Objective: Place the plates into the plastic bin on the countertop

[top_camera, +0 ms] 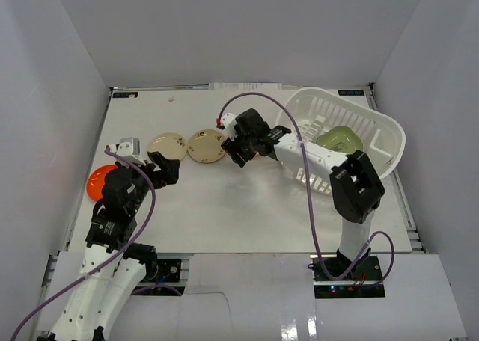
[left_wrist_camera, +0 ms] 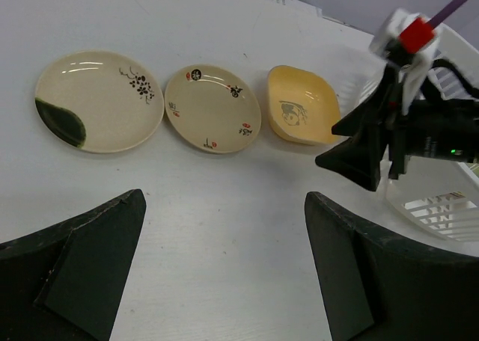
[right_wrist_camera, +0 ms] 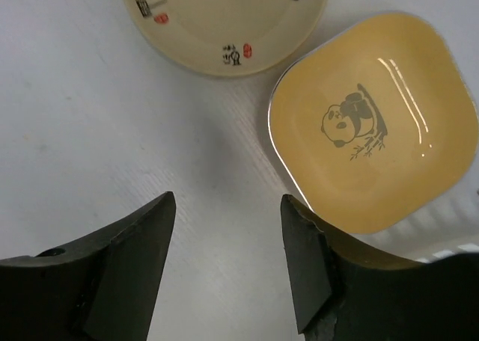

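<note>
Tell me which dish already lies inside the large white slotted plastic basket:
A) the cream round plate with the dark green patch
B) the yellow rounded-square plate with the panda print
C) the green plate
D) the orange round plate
C: the top view shows the green plate lying inside the white slotted plastic basket, and no other plate shows in it.

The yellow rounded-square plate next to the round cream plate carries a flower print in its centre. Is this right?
Not quite. The yellow plate next to the round cream plate carries a panda print in its centre, not a flower. The right wrist view shows it clearly.
</note>
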{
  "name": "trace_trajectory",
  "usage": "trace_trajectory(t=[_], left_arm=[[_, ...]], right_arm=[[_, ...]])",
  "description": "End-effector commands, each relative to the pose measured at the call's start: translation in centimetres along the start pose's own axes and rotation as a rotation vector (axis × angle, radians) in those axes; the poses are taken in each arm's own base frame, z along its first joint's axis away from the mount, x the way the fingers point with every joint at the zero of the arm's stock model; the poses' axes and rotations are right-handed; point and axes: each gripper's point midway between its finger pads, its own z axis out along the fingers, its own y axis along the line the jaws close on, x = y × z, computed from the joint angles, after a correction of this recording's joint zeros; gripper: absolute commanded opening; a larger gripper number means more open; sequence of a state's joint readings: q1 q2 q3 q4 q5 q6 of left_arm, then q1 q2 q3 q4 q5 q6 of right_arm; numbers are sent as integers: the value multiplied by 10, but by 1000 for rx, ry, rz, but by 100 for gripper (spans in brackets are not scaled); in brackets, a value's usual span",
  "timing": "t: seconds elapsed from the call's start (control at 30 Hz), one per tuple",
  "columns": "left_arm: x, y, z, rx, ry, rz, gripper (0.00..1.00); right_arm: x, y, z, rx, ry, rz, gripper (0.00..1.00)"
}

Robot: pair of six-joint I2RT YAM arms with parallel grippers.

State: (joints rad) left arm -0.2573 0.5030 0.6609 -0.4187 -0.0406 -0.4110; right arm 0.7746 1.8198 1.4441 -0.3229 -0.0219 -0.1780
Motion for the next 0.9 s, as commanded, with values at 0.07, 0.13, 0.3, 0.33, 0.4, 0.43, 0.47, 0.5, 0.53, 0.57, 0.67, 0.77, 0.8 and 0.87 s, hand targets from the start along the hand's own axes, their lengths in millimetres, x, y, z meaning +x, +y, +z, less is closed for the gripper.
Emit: trace_trajectory(t=[0.07, 0.13, 0.3, 0.33, 0.4, 0.43, 0.47, 0.5, 0.53, 0.57, 0.67, 0.77, 0.8, 0.87], left_arm=[[-1, -2, -1, 13, 0, 6, 98], [1, -3, 0, 17, 9, 6, 98], [2, -4, 1, 22, 13, 8, 98], [2, -4, 1, 22, 13, 7, 98], [2, -4, 1, 22, 14, 8, 98], [3, -4, 1, 21, 16, 8, 98], [3, -4, 1, 22, 18, 7, 98], [3, -4, 2, 22, 18, 6, 98], [3, -5, 2, 25, 19, 7, 98], [3, -4, 2, 23, 18, 8, 98], [2, -3, 2, 19, 13, 8, 98], [1, -3, 2, 17, 13, 7, 98], [1, -4, 2, 19, 13, 7, 98], [1, -2, 2, 12, 10, 6, 98]], right_arm=[[8, -21, 16, 24, 93, -243, 68], [11, -27, 28, 38, 115, -260, 68], [36, -25, 56, -1, 187, -302, 68], [46, -26, 63, 1, 216, -301, 63], [47, -25, 66, -2, 216, -298, 58], [46, -26, 67, 5, 206, -297, 56], [45, -26, 68, 10, 195, -298, 54], [48, -25, 69, 9, 191, -303, 52], [45, -27, 69, 15, 177, -304, 47], [44, -26, 69, 14, 175, -304, 41], [31, -21, 59, 17, 137, -298, 20], [0, -11, 37, 68, 37, -326, 10], [-21, -8, 18, 85, -29, -333, 9], [-42, 0, -2, 131, -91, -349, 8]])
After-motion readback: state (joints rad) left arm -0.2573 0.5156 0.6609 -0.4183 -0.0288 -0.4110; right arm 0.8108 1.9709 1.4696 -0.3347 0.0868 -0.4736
